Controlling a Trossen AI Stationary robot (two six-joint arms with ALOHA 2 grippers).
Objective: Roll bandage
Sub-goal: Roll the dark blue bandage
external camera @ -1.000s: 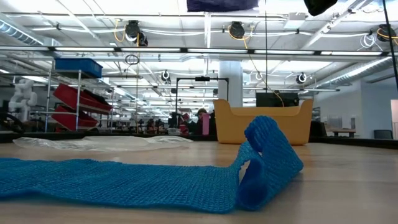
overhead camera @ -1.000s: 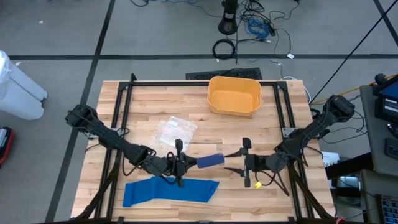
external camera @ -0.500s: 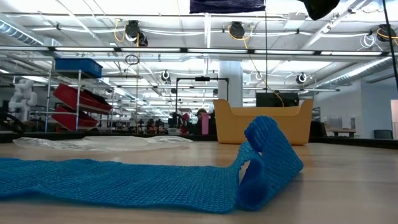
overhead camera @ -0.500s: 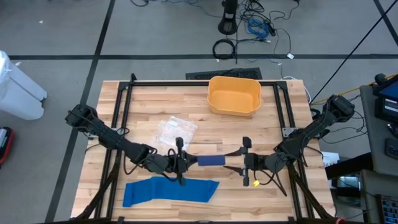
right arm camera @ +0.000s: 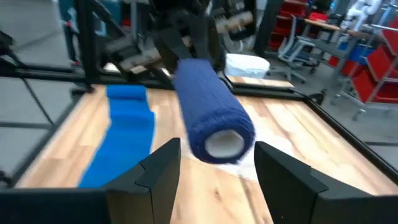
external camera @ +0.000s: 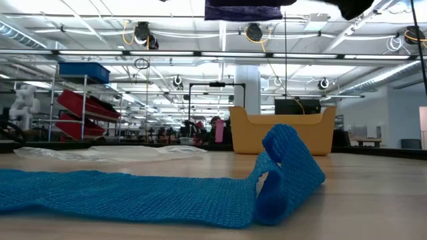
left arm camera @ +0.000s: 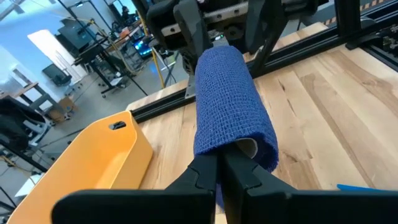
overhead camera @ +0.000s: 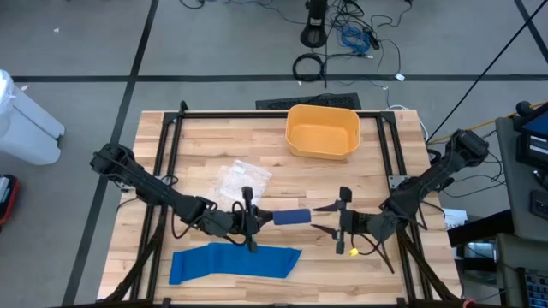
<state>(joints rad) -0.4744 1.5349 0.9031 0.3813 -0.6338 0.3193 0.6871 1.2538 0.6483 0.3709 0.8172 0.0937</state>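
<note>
A dark blue rolled bandage hangs above the table's middle, with my left gripper shut on its left end. My right gripper stands open just right of the roll's free end, its fingers apart on either side of that hollow end without touching it. A lighter blue bandage strip lies flat near the table's front edge. Its right end is folded up into a loop. My left gripper pinches the rim of the roll's near end between its two shut fingers, just beside the hollow core. The fingers come level from the table's left and lie along the roll. The roll sticks out beyond them toward my right gripper, lifted clear of the table.
An orange bin stands at the back of the table, right of centre. A clear plastic wrapper lies behind my left gripper. A black frame rail runs around the wooden table top.
The roll held by my left gripper has swung a little, from slanted to nearly level across the table, its free end now pointing at my right gripper. The flat strip has kept still.
</note>
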